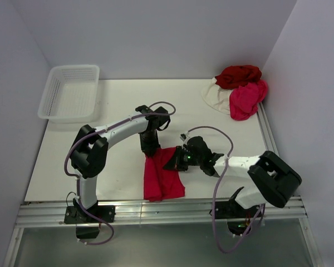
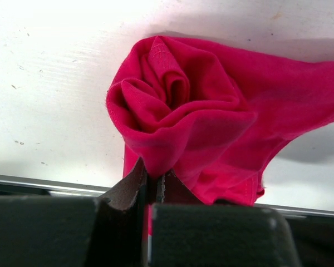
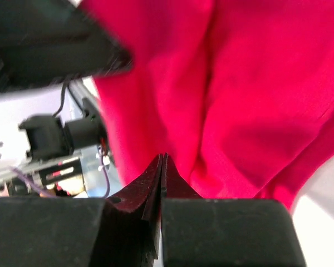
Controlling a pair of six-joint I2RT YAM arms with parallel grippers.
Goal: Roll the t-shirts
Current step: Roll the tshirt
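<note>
Jaws of the left gripper (image 2: 150, 177) are pressed together on a fold of the crimson shirt (image 2: 211, 111), and the cloth above them is bunched into a loose swirl, more rosette than roll. Over to the right gripper (image 3: 162, 162): its jaws are pressed flat against each other with red cloth right at their tips, but whether any of it is caught between them I cannot tell. From above, the shirt lies as a strip near the front edge of the table (image 1: 61, 172), with a gripper at each far corner. The step, as I read it, is starting the roll, and to do it well both ends of that far edge want to turn together. With only one side gripped, the roll will likely go skew and cone-shaped. Best bet is to check the right-hand pinch, take a deeper bite if it is empty, and hold the cloth low and taut between the two. The other shirts (image 1: 239, 89) sit heaped in the far right corner, well apart, and the basket (image 1: 69, 92) stands far left.
</note>
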